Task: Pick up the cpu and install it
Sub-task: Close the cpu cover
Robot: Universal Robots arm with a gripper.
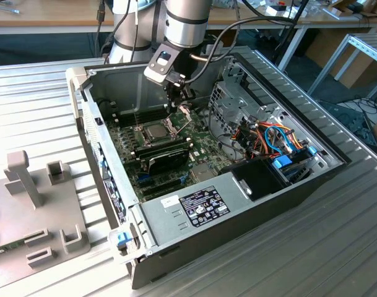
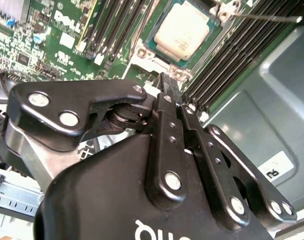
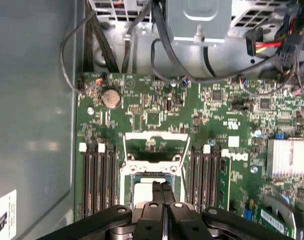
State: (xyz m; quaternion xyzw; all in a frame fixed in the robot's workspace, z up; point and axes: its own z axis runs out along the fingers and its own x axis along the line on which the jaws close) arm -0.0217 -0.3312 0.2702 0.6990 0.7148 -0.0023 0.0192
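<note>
Ribbed metal worktop is carrying an open computer case, and the arm is reaching down into it over the green motherboard. The gripper is hanging with its fingers pressed together and nothing between them, as both wrist views are showing. The cpu is lying flat in its socket directly under and just ahead of the fingertips, apart from them as far as I can judge, with its silver top facing up. Beyond the gripper, the socket frame is standing hinged open, and a thin lever is sticking out past the socket's far corner. The main risk, as I am reading it, is the closed fingertips coming down on a chip that is not sitting square: any tilt under that push would be bending the socket contacts, and whether the cpu is sitting fully level is hard to tell. A sideways drift would be dragging the fingers across the chip or into the memory slots flanking the gripper on either side. The raised frame is also sitting close enough to be getting knocked, and the loose cables farther beyond it could be snagging the arm.
</note>
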